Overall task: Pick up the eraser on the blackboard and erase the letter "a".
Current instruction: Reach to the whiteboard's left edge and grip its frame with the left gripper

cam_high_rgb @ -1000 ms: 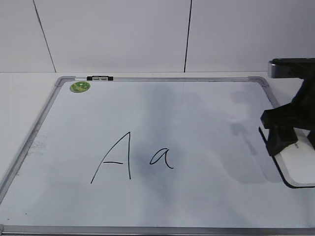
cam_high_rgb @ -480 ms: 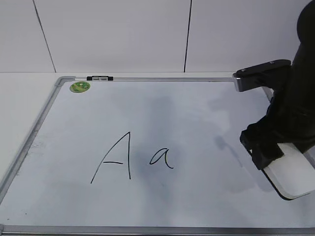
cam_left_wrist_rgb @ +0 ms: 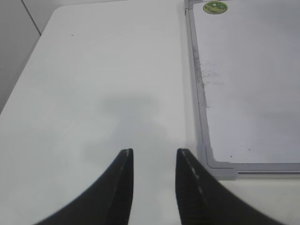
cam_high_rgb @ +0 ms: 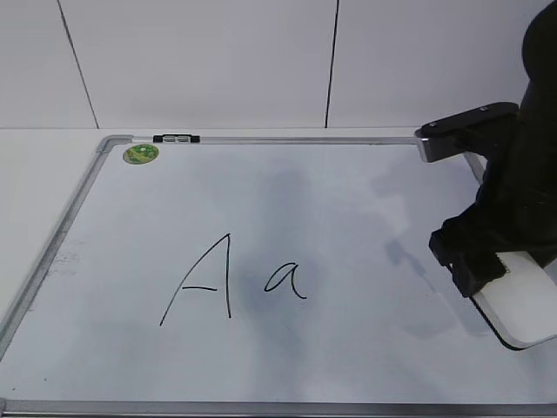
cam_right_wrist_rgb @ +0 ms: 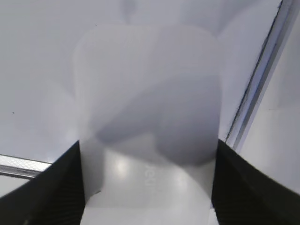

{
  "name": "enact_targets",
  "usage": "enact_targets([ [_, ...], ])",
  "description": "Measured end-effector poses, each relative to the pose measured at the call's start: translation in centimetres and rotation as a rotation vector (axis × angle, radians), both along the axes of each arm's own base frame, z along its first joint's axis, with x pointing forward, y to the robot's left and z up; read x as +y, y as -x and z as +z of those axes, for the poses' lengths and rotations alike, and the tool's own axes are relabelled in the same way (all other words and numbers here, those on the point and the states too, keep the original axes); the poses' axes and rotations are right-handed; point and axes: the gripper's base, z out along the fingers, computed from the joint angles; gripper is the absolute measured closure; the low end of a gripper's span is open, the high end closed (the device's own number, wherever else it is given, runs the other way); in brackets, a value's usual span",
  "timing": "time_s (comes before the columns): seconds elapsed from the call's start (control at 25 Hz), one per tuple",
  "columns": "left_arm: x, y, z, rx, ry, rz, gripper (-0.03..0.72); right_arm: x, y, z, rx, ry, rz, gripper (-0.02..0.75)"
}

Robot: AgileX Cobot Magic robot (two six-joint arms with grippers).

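The eraser (cam_high_rgb: 522, 306), a white oblong block, is at the right edge of the blackboard (cam_high_rgb: 261, 196). My right gripper (cam_high_rgb: 474, 261) is shut on the eraser, with one black finger on each long side. In the right wrist view the eraser (cam_right_wrist_rgb: 147, 117) fills the space between the fingers of the right gripper (cam_right_wrist_rgb: 147, 142), with faint grey lettering on its top. The small letter "a" (cam_high_rgb: 287, 280) is at the board's middle, far left of the eraser, beside a taller capital "A" (cam_high_rgb: 204, 279). My left gripper (cam_left_wrist_rgb: 154, 152) is open and empty over the bare table, left of the board's corner.
A round green magnet (cam_high_rgb: 141, 154) and a small black clip (cam_high_rgb: 176, 138) sit at the board's far left corner. The magnet also shows in the left wrist view (cam_left_wrist_rgb: 215, 6). The board's grey frame (cam_right_wrist_rgb: 262, 79) runs just right of the eraser. A white wall stands behind the table.
My right arm has moved a little, still closed on the eraser. The eraser has shifted a little to the left and forward. The left gripper has not moved.
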Motion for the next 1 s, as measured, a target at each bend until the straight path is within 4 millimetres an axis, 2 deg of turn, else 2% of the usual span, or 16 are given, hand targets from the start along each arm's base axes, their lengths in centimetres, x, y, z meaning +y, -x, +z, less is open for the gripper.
enact_targets([
  [0.2, -0.4, -0.4, 0.0, 0.021, 0.043, -0.027, 0.453, 0.2, -0.3, 0.0, -0.030, -0.018, 0.003, 0.208],
  [0.4, -0.8, -3.4, 0.9, 0.160, 0.112, -0.052, 0.453, 0.3, -0.3, 0.0, -0.033, -0.032, -0.001, 0.208],
  [0.6, -1.3, -8.2, 2.7, 0.306, 0.223, -0.077, 0.453, 0.3, -0.3, 0.0, -0.031, -0.040, -0.004, 0.209],
  [0.76, -1.7, -12.9, 3.7, 0.419, 0.319, -0.085, 0.453, 0.4, -0.3, 0.0, -0.029, -0.044, -0.006, 0.208],
  [1.0, -1.6, -19.8, 4.1, 0.549, 0.351, -0.080, 0.453, 0.5, -0.2, 0.0, -0.024, -0.053, -0.009, 0.209],
])
